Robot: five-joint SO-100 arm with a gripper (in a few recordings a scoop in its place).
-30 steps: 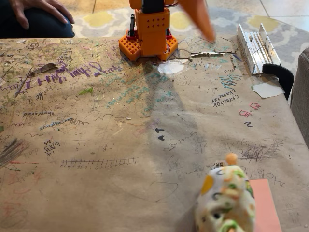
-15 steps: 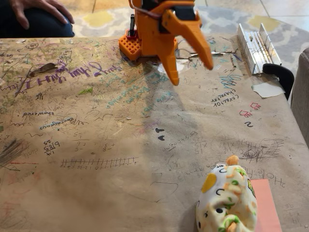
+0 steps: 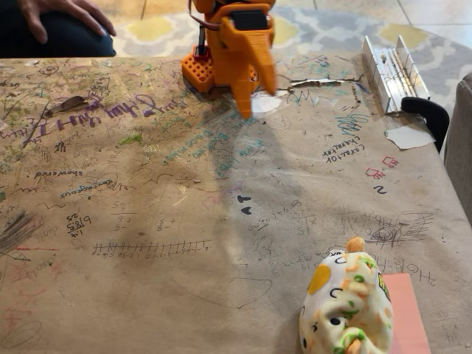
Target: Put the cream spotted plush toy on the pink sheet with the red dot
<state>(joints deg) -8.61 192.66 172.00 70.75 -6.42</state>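
At the near edge of the table [image 3: 147, 221], toward its right corner, the cream spotted plush toy [image 3: 345, 302] sits upright, its green, orange and yellow spots showing and a small orange nub sticking up from its top. Its right side overlaps the left margin of the pink sheet with the red dot [image 3: 407, 313], which lies flat at the near right corner; the dot itself cannot be made out here, and the sheet runs off the bottom of the picture.

The table is covered in brown paper thick with pen scribbles, numbers and doodles. Across the middle a long shadow stretches from the far edge toward the toy.

Well apart from the toy, at the far edge near the middle, the orange arm stands on its base [image 3: 199, 70]. The tool [image 3: 252, 92] hangs there pointing down, its two fingers drawn close together with nothing between them.

Near the far right corner lie a metal rail [image 3: 387, 68], a black clamp [image 3: 428, 112] and a white paper scrap [image 3: 405, 136]. Beyond the far left corner a person's hand [image 3: 63, 11] rests on a dark knee.
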